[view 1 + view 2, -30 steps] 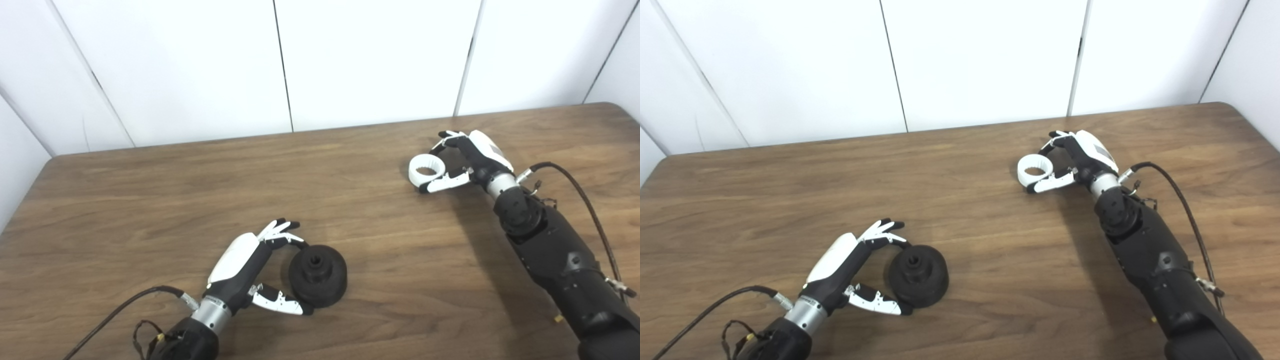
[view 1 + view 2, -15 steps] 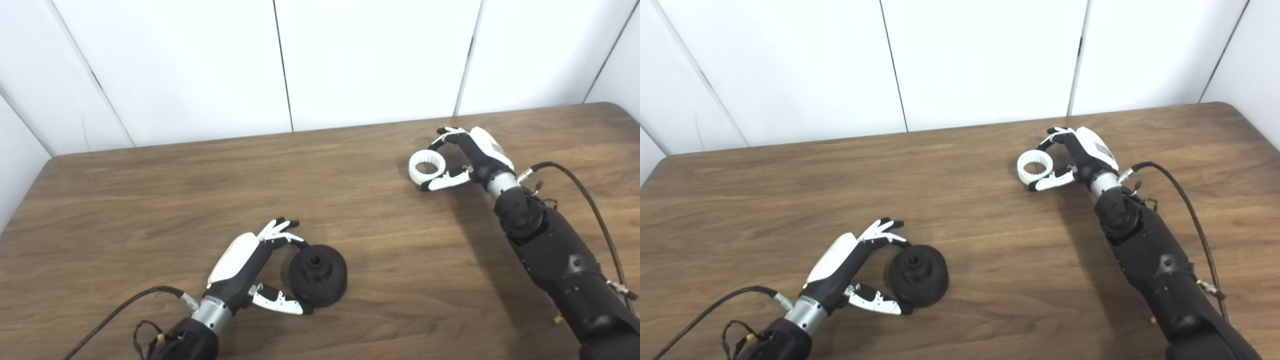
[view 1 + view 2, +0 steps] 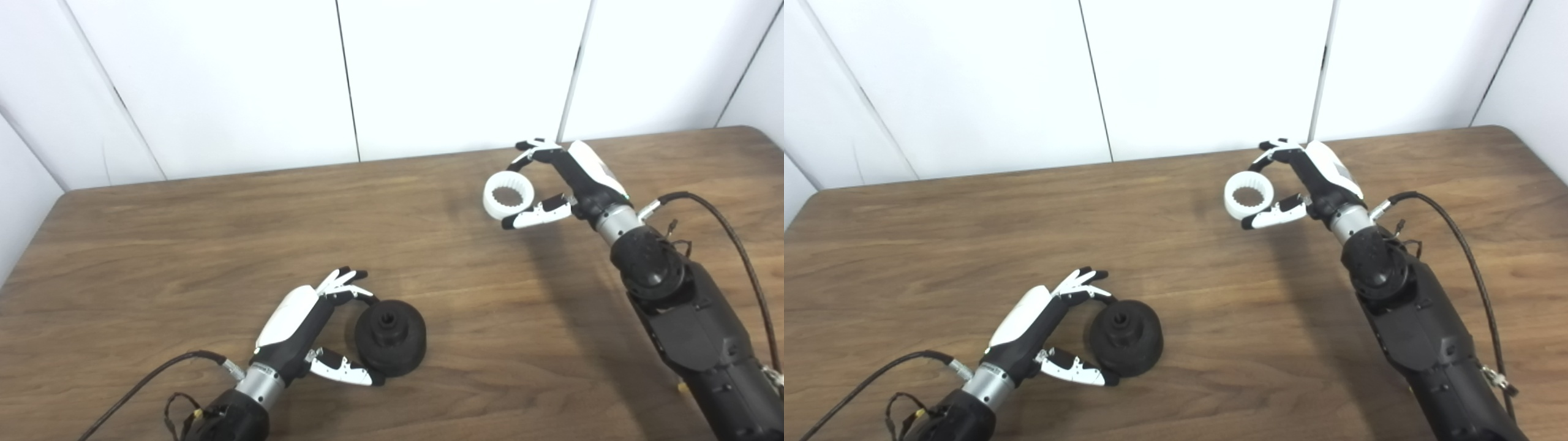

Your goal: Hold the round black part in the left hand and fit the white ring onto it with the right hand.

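Since a second ago the right hand [image 3: 566, 184] is carrying the white toothed ring [image 3: 508, 196] up off the table [image 3: 153, 245] and a little toward the left edge; the ring's shadow is now lying apart from it on the wood. Fingers above and thumb below are clamping the ring by its outer wall, near the far edge, right of middle, with its toothed bore facing the cameras.

Close to the near edge, left of middle, the left hand [image 3: 306, 324] is cupping the round black part [image 3: 390, 337], which is resting on the table with its central socket facing up. Fingers and thumb are touching its sides, though whether they are truly gripping is hard to tell.

Judging by looks, the ring is light, rigid plastic, smooth outside and likely to slip or tilt, so holding it across the outer wall is leaving the bore free. The black part seems heavier and stiff; its broad lower rim is offering the surest hold.
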Available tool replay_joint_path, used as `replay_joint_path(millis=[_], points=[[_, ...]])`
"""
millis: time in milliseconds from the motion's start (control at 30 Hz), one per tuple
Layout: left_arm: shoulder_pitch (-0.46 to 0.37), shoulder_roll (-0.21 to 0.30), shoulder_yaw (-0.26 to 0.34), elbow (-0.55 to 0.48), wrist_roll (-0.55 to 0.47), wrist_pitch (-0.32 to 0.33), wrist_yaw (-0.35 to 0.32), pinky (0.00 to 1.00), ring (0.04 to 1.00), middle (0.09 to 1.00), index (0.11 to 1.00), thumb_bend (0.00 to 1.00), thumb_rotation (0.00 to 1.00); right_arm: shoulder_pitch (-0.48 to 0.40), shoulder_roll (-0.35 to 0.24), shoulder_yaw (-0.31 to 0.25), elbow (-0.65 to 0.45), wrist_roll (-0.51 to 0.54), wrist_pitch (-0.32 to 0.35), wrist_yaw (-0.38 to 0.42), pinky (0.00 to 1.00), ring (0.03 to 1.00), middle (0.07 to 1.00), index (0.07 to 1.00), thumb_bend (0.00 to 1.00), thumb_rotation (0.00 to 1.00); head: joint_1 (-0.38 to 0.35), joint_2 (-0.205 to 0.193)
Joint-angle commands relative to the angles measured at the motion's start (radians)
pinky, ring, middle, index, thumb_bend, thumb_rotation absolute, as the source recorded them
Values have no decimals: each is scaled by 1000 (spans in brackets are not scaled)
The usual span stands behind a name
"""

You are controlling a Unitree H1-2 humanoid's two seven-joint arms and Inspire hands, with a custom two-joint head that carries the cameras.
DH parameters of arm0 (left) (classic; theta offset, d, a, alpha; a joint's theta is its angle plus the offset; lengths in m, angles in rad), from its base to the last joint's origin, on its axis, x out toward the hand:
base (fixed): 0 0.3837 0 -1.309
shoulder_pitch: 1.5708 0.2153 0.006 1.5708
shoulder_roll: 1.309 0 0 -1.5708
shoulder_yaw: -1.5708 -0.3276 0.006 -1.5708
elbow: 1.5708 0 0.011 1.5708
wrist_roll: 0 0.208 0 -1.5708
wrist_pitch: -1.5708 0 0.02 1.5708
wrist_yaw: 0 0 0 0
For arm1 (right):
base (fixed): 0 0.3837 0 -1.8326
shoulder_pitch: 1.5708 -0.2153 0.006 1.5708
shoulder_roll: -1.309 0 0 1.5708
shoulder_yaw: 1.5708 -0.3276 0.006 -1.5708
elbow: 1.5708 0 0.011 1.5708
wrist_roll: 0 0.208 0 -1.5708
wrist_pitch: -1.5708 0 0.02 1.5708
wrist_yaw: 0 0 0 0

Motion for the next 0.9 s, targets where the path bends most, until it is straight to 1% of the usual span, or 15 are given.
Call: replay_joint_path(millis=[0, 133, 267, 367, 533, 633, 700, 867], points=[[0, 5, -11, 14, 7, 3, -15, 920, 994, 934, 649, 890, 191, -20, -15, -7, -86, 10, 17, 30, 912, 956, 873, 490, 524, 153, -1, 1], [-3, 3, -11, 16, 6, 1, -13, 915, 992, 935, 644, 889, 197, 14, -14, -1, -208, 20, 69, 96, 919, 971, 883, 490, 524, 154, 4, 4], [-5, 3, -11, 17, 9, -3, -8, 917, 991, 933, 641, 891, 200, 42, -10, -2, -292, 39, 97, 141, 955, 972, 884, 490, 524, 154, 7, 7], [-7, 3, -12, 17, 9, 2, -11, 925, 993, 932, 643, 888, 203, 60, -9, 4, -349, 42, 116, 169, 946, 970, 882, 490, 524, 154, 8, 9], [-15, 2, -13, 21, 3, 5, -17, 922, 996, 937, 647, 884, 200, 83, 6, 37, -453, 35, 165, 222, 935, 971, 886, 490, 524, 152, 14, 19], [-18, 2, -13, 20, 6, 13, -19, 920, 996, 939, 651, 886, 207, 91, 8, 68, -489, 25, 177, 250, 903, 964, 883, 489, 524, 154, 12, 23], [-20, 1, -14, 16, 8, 23, -23, 922, 997, 940, 652, 886, 206, 94, 8, 90, -503, 17, 179, 270, 902, 964, 881, 489, 524, 155, 12, 23], [-25, -1, -15, 14, 11, 25, -24, 924, 995, 938, 651, 888, 199, 107, 26, 117, -514, 18, 182, 294, 905, 964, 878, 489, 525, 153, 12, 31]])
